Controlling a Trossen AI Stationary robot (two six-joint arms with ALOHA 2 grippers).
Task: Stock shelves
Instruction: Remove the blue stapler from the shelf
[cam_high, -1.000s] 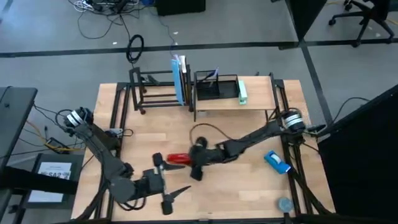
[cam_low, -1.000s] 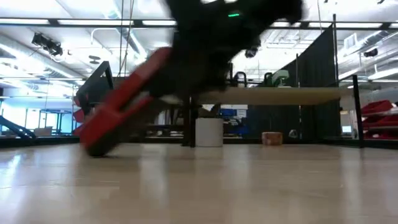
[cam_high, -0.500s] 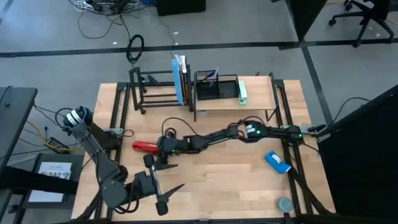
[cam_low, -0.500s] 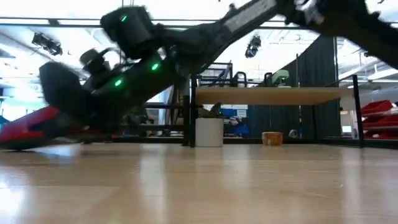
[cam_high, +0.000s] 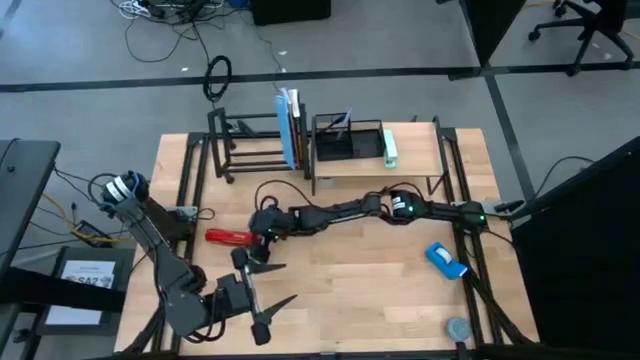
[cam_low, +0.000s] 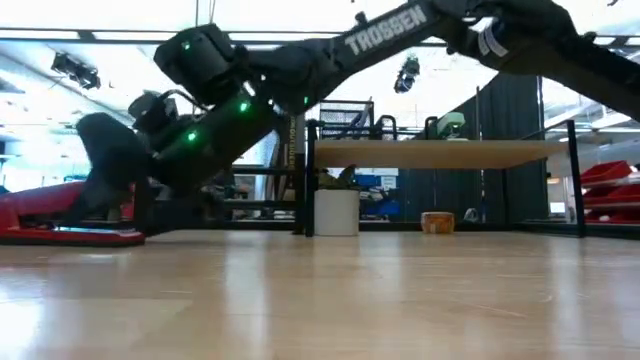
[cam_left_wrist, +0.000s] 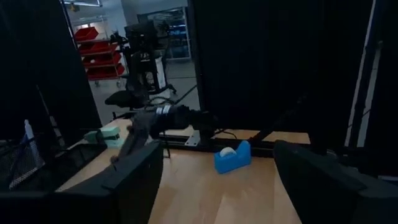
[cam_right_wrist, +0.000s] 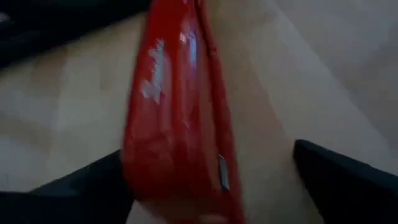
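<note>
Your right tool (cam_high: 252, 236) reaches across the middle of the surface (cam_high: 380, 285) and sits at the end of a red stapler (cam_high: 228, 237). The stapler lies flat on the wood, and the right wrist view shows it between the two dark fingers (cam_right_wrist: 348, 180), which stand apart on either side of it; whether they touch it cannot be told. Your left tool (cam_high: 262, 298) hangs near the front edge, fingers spread and holding nothing.

The surface is light wood with a black tube frame along its sides. The shelves stand along the back edge: the black tube-frame rack (cam_high: 240, 145) at back left, with upright blue and white books (cam_high: 290, 128) at its right end, and the wood plank shelf (cam_high: 380, 160) beside it, carrying a black mesh organizer (cam_high: 348, 140) and a pale green item (cam_high: 389, 147).

A blue tape dispenser (cam_high: 445, 260) lies near the right edge, well apart from both tools. Around the surface you see grey floor with cables and black curtains; the low view shows ceiling lights and red bins.
</note>
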